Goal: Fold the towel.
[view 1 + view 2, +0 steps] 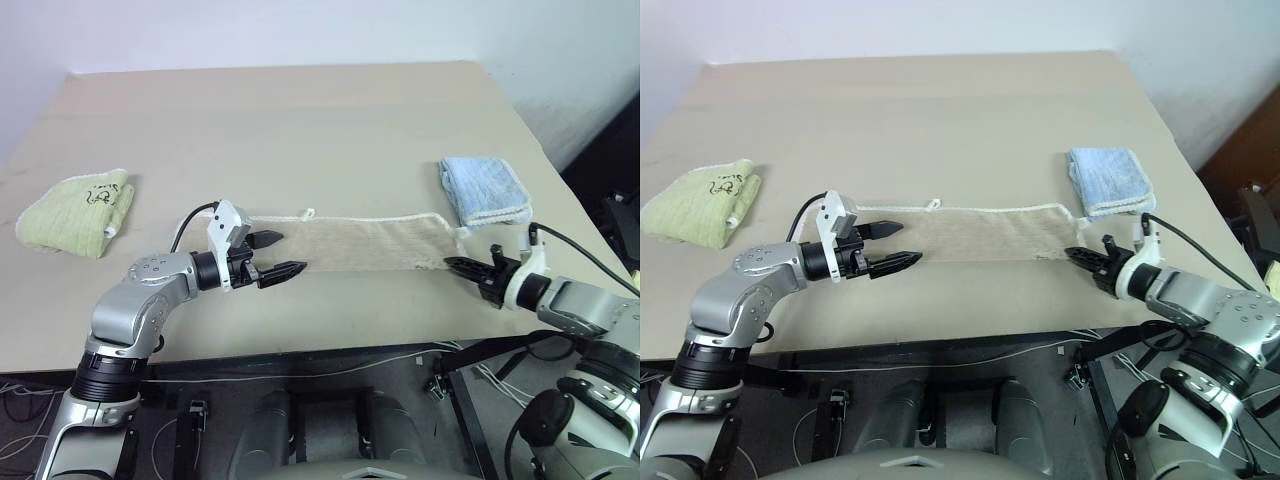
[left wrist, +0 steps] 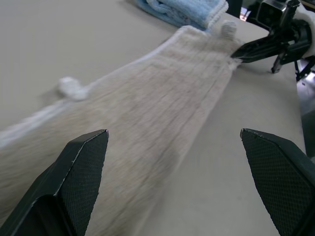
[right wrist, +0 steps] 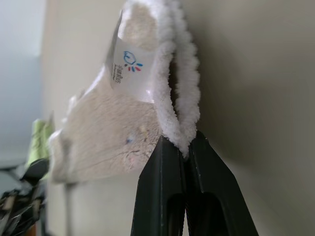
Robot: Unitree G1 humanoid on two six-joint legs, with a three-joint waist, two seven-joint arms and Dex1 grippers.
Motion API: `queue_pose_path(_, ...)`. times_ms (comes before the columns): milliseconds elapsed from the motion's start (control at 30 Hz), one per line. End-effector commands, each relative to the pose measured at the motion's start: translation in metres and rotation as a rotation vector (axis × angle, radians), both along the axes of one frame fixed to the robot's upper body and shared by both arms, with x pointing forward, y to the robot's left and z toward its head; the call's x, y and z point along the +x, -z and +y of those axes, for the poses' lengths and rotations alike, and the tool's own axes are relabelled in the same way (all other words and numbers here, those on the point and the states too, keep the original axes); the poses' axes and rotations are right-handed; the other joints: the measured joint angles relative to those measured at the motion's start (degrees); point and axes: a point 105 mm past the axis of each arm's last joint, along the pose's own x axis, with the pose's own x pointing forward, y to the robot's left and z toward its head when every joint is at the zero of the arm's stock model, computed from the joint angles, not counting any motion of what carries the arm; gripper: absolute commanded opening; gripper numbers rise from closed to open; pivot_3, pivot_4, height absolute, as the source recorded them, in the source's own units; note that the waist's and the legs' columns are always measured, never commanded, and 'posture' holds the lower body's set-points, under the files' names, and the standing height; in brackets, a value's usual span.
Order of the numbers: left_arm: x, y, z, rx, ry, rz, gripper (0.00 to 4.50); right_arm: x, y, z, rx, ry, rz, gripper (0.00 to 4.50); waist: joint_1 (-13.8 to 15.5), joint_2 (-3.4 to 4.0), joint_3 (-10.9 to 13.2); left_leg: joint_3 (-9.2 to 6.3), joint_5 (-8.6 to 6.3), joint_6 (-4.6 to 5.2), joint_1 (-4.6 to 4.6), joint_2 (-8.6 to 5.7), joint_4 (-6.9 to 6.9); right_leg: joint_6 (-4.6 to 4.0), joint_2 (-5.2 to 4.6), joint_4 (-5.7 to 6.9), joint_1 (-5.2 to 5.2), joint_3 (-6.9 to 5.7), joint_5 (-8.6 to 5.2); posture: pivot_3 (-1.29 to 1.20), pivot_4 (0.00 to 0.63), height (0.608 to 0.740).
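Beige terry, the towel (image 1: 365, 245) lies as a long strip across the table (image 1: 300, 130), its corded end pinched by the right gripper (image 3: 184, 147) while the left gripper (image 1: 278, 255) gapes empty, so a pull could slip that thin edge free.

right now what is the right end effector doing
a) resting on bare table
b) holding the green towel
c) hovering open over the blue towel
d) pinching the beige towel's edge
d: the right end effector is shut on the white corded edge of the beige towel.
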Motion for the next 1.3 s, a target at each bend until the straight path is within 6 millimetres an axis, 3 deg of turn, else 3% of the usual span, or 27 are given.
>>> queue_pose_path(33,0.0,-0.006,0.0,-0.027,-0.003,-0.02,4.5,0.0,-0.008,-0.012,-0.126,0.042,-0.027,0.03,0.0,0.02,0.0,0.0,0.0,0.0,0.0,0.0,-0.03,0.02,0.01,0.0,-0.02,0.0,0.0,0.0,0.15,0.74)
queue_pose_path(100,0.0,-0.001,0.0,-0.008,-0.002,-0.02,4.5,0.002,-0.013,-0.007,-0.163,0.02,-0.056,0.03,0.0,0.03,0.0,0.0,0.0,0.0,0.0,0.02,-0.02,0.05,0.14,0.02,-0.02,0.0,0.0,0.0,0.15,0.74)
queue_pose_path(300,-0.001,0.002,0.004,-0.008,-0.001,-0.015,4.5,0.019,-0.067,0.031,-0.239,-0.107,-0.28,0.03,-0.3,0.08,0.0,0.04,0.0,0.0,0.02,0.05,0.04,0.04,0.21,0.05,-0.03,0.04,0.0,0.0,0.15,0.74)
queue_pose_path(433,0.0,0.006,0.006,0.01,-0.008,-0.018,4.5,0.021,-0.1,0.073,-0.276,-0.274,-0.419,0.03,-0.2,0.09,0.0,0.03,0.0,0.0,0.02,0.18,0.01,0.04,0.34,0.07,-0.09,0.03,0.0,0.0,0.15,0.74)
queue_pose_path(500,0.0,0.008,0.006,0.014,-0.003,-0.016,4.5,0.019,-0.106,0.087,-0.303,-0.349,-0.454,0.03,-0.1,0.09,0.0,0.04,0.0,0.0,-0.03,0.19,-0.02,0.04,0.35,0.08,-0.17,0.04,0.0,0.0,0.15,0.74)
queue_pose_path(633,-0.003,0.012,0.006,0.019,0.004,-0.012,4.5,0.01,-0.106,0.13,-0.379,-0.545,-0.516,0.03,-0.1,0.09,0.0,0.05,0.0,0.0,-0.15,0.19,-0.02,0.05,0.31,0.05,-0.24,0.05,0.01,0.0,0.15,0.74)
queue_pose_path(800,0.002,0.008,0.007,0.022,-0.023,-0.064,4.5,0.004,-0.091,0.16,-0.419,-0.689,-0.532,0.03,-0.1,0.09,0.0,0.06,0.0,-0.01,-0.21,0.19,0.0,0.04,0.21,0.08,-0.34,0.06,0.01,0.0,0.15,0.74)
queue_pose_path(967,0.002,0.007,0.004,0.023,-0.023,-0.08,4.5,0.013,-0.073,0.179,-0.456,-0.728,-0.524,0.03,-0.1,0.08,0.0,0.07,0.0,-0.01,-0.3,0.19,0.01,0.04,0.16,0.09,-0.47,0.06,0.02,0.0,0.15,0.74)
queue_pose_path(1300,-0.001,0.006,0.009,0.063,-0.038,-0.098,4.5,0.021,-0.061,0.199,-0.447,-0.773,-0.576,0.03,-0.1,0.08,0.0,0.07,0.0,-0.02,-0.33,0.17,0.01,0.06,0.16,0.12,-0.51,0.05,0.03,0.0,0.15,0.74)
